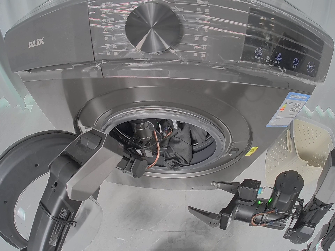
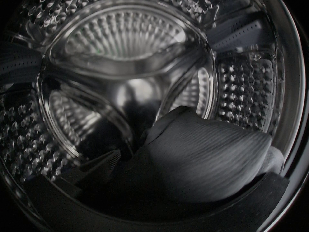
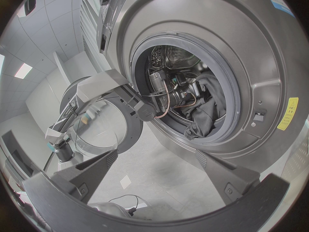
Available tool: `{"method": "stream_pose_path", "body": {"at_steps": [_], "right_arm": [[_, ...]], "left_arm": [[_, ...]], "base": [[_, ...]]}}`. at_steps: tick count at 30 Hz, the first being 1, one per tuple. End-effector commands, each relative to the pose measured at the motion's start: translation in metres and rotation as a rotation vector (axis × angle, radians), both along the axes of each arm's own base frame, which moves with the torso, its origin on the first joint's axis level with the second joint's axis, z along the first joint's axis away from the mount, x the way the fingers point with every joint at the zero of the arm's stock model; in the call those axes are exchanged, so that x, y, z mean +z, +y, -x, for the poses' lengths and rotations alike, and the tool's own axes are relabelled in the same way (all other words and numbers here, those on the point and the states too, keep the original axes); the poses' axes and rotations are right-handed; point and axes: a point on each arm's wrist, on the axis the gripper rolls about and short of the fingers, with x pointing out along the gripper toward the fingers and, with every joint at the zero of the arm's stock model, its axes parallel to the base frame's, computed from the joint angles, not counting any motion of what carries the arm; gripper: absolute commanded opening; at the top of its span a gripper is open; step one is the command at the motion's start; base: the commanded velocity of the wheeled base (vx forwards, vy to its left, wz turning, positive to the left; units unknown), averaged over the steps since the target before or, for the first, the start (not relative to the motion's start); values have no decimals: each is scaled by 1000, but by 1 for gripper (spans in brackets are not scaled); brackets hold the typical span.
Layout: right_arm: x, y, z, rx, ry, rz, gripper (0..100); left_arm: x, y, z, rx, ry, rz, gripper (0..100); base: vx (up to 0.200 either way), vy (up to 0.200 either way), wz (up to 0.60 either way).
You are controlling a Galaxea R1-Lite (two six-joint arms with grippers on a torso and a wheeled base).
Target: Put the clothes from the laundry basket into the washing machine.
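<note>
The washing machine [image 1: 167,88] stands with its round opening [image 1: 223,136] uncovered. My left arm [image 1: 87,161] goes in through the opening, its wrist [image 3: 173,92] inside the drum [image 2: 122,42]. A dark garment [image 1: 179,147] lies in the drum's right part, one end hanging over the door seal [image 3: 193,131]. In the left wrist view the dark garment [image 2: 199,158] covers one side of my left gripper [image 2: 157,158]; the one finger [image 2: 109,160] that shows stands wide. My right gripper [image 1: 201,196] is open and holds nothing, low in front of the machine, to the right.
The machine's door [image 1: 21,178] is swung out to the left, beside my left arm. A cream perforated laundry basket [image 1: 307,147] stands at the right of the machine, behind my right arm. Pale floor [image 1: 157,213] lies in front.
</note>
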Motion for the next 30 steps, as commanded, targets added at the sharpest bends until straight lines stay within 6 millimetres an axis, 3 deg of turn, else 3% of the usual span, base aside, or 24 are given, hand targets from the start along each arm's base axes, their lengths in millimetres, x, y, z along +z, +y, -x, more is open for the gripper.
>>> {"method": "stream_pose_path", "body": {"at_steps": [1, 6, 11, 20, 21, 26, 30], "right_arm": [[-1, -1, -1, -4, 0, 1, 100], [-1, 0, -1, -3, 0, 1, 100], [0, 0, 0, 0, -2, 0, 100], [0, 0, 0, 0, -2, 0, 100], [0, 0, 0, 0, -2, 0, 100], [0, 1, 0, 2, 0, -1, 100], [-1, 1, 0, 3, 4, 1, 100]], "left_arm": [[24, 5, 40, -45, 115, -76, 100], [28, 13, 70, -107, 238, -166, 100], [15, 19, 82, -150, 307, -252, 100], [-24, 16, 68, -147, 335, -292, 100], [-27, 15, 65, -143, 333, -290, 0], [-35, 9, 54, -128, 287, -260, 0], [-38, -7, 21, -45, 102, -148, 0]], "base": [[0, 0, 0], [0, 0, 0], [0, 0, 0], [0, 0, 0], [0, 0, 0], [0, 0, 0], [0, 0, 0]]}}
